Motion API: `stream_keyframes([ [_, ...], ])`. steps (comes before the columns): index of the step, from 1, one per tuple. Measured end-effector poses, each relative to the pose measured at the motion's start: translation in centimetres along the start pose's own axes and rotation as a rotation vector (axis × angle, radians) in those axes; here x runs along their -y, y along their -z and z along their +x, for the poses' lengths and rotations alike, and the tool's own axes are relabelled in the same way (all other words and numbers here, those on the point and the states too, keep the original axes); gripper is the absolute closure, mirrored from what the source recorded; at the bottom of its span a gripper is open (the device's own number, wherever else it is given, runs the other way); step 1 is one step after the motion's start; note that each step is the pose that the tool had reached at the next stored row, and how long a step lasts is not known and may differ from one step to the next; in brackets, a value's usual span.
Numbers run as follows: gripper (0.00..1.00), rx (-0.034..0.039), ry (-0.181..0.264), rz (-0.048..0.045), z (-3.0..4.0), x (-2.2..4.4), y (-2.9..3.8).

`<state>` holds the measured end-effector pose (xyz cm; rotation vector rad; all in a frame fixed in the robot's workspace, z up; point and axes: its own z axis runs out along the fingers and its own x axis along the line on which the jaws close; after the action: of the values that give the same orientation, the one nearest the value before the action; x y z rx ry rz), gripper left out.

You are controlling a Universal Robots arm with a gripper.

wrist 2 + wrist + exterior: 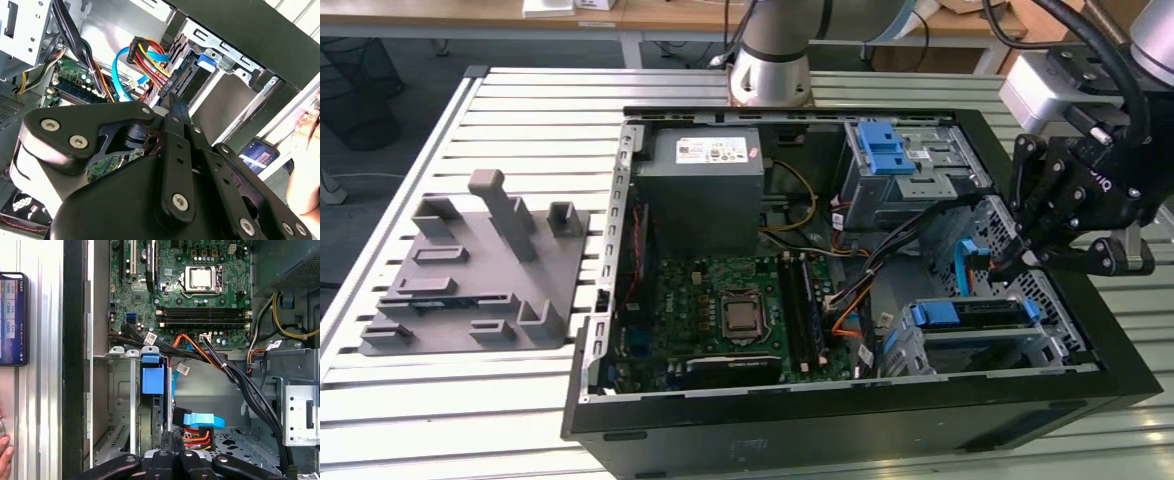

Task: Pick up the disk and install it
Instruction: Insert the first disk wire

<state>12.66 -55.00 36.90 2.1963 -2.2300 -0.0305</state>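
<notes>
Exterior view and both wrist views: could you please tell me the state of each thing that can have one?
computer case: side panel off, interior exposed.
disk: slotted in the drive bay.
pincer: low inside the case, at the cables beside the disk.
processor socket: uncovered, no cooler on it.
phone: screen lit, lying on the table beside the case.

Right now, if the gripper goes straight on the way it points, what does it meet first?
Probably the wire plug bundle, red, yellow and blue, just ahead of the gripper and beside the disk sitting in its bay. Depth is unclear; they may be touching.
</notes>
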Motion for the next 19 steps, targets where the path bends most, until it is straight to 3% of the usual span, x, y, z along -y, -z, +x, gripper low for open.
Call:
stream_keyframes([
  [1,0.76,-0.0010,0.000,0.0025,-0.17,0.12,-0.42],
  [19,0.76,0.0046,0.000,0.0157,-0.45,-0.09,-1.49],
])
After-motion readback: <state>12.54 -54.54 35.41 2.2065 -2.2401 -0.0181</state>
